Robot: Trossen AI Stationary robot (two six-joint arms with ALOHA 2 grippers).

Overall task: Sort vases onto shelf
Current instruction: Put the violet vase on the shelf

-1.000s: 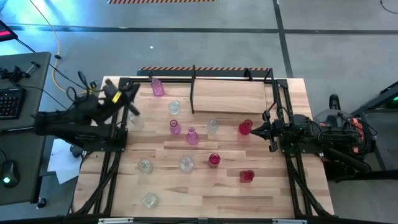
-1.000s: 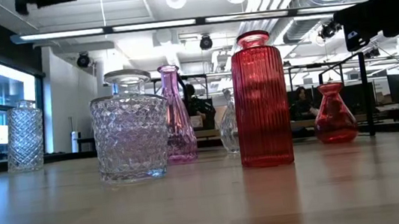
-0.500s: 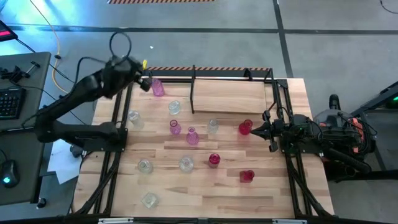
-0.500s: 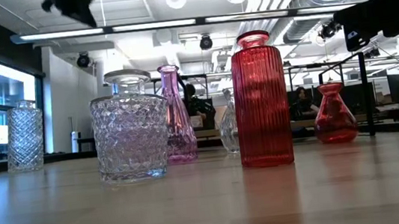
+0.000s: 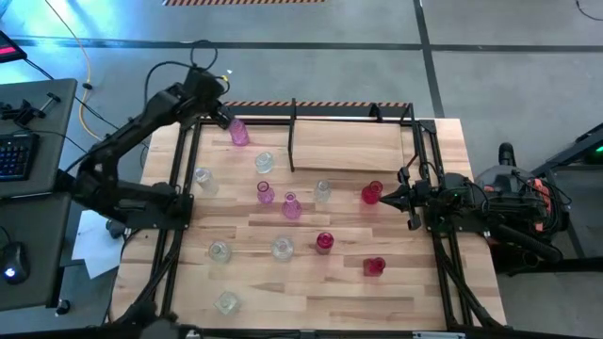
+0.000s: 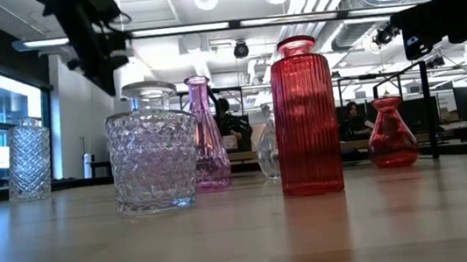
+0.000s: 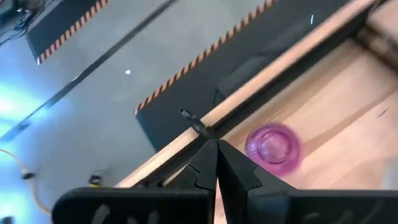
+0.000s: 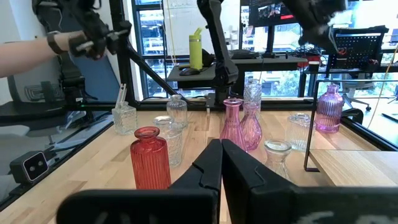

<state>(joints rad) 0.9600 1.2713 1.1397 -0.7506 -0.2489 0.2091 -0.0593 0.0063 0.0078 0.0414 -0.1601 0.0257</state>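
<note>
Several small glass vases stand upright on the wooden table: a pink one point(image 5: 238, 132) near the far-left corner, clear ones point(image 5: 264, 162), pink ones point(image 5: 290, 205) and red ones point(image 5: 324, 242) mid-table. The shelf point(image 5: 350, 146) stands at the far edge, right of centre. My left gripper point(image 5: 219, 115), shut, hovers over the far-left corner just beside the pink vase point(image 7: 272, 144), touching nothing. My right gripper point(image 5: 391, 196), shut, waits at the table's right side, its tips close to a red vase point(image 5: 371, 193). The low view shows a cut-glass jar point(image 6: 153, 158) and a tall red vase point(image 6: 305, 118).
Black frames of the arm mounts run along the table's left point(image 5: 174, 217) and right point(image 5: 443, 254) sides. A red vase point(image 5: 374, 266) and clear vases point(image 5: 226, 302) stand near the front. A bare strip of wood lies along the near edge point(image 5: 320, 315).
My left arm has swung from the table's left side toward the far edge, reaching out over the far-left corner until its gripper stands beside the pink vase there. No vase has moved.
</note>
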